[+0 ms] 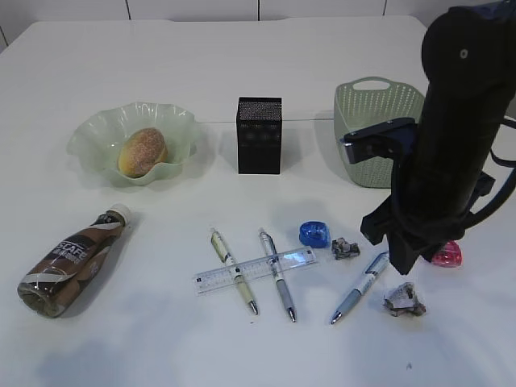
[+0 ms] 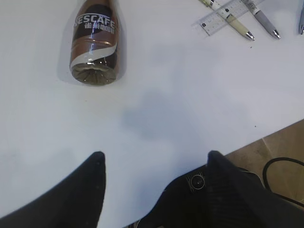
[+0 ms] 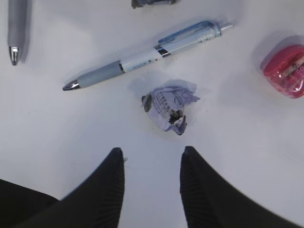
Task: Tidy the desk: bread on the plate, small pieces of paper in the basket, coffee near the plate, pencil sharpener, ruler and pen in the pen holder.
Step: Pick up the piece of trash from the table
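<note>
The bread (image 1: pixel 143 151) lies on the green plate (image 1: pixel 93 129). The coffee bottle (image 1: pixel 71 262) lies on its side at the front left and also shows in the left wrist view (image 2: pixel 94 42). Three pens (image 1: pixel 277 274), a clear ruler (image 1: pixel 254 269), a blue sharpener (image 1: pixel 314 235), a pink sharpener (image 1: pixel 447 255) and two paper balls (image 1: pixel 346 248) lie in front of the black pen holder (image 1: pixel 259 135). My right gripper (image 3: pixel 152 154) is open and empty, just short of a crumpled paper ball (image 3: pixel 169 108). My left gripper (image 2: pixel 154 159) is open and empty near the table's front edge.
The green basket (image 1: pixel 375 133) stands at the back right, behind my right arm (image 1: pixel 451 129). A blue pen (image 3: pixel 142 57) lies just beyond the paper ball, and the pink sharpener (image 3: pixel 285 71) to its right. The table's front edge (image 2: pixel 266 133) is close to my left gripper.
</note>
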Motion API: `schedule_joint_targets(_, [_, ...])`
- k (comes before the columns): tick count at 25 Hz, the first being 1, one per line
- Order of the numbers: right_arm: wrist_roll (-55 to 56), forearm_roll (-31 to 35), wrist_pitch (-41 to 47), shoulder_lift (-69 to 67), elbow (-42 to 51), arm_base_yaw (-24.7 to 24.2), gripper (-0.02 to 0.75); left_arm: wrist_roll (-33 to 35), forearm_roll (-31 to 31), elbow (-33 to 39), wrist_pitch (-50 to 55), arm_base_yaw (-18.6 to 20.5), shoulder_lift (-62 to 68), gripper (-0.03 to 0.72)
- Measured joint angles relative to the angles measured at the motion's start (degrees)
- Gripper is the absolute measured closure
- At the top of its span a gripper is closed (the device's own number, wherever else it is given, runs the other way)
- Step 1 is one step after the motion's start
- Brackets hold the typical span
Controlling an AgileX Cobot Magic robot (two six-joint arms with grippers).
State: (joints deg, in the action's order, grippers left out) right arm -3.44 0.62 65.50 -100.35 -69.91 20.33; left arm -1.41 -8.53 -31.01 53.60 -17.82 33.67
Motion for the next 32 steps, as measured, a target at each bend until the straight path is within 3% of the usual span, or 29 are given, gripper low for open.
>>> schedule_joint_targets(11, [0.1, -1.8, -0.3, -3.8, -0.4, 0.0, 0.417, 0.0, 0.0, 0.0, 0.0, 0.0, 0.0, 0.222])
schedule_joint_targets(23, [0.0, -2.0, -8.7, -3.9, 5.7, 0.0, 0.415, 0.0, 0.0, 0.0, 0.0, 0.0, 0.0, 0.222])
schedule_joint_targets(32, [0.0, -2.4, -9.6, -6.7, 5.8, 0.0, 0.382, 0.0, 0.0, 0.0, 0.0, 0.0, 0.0, 0.222])
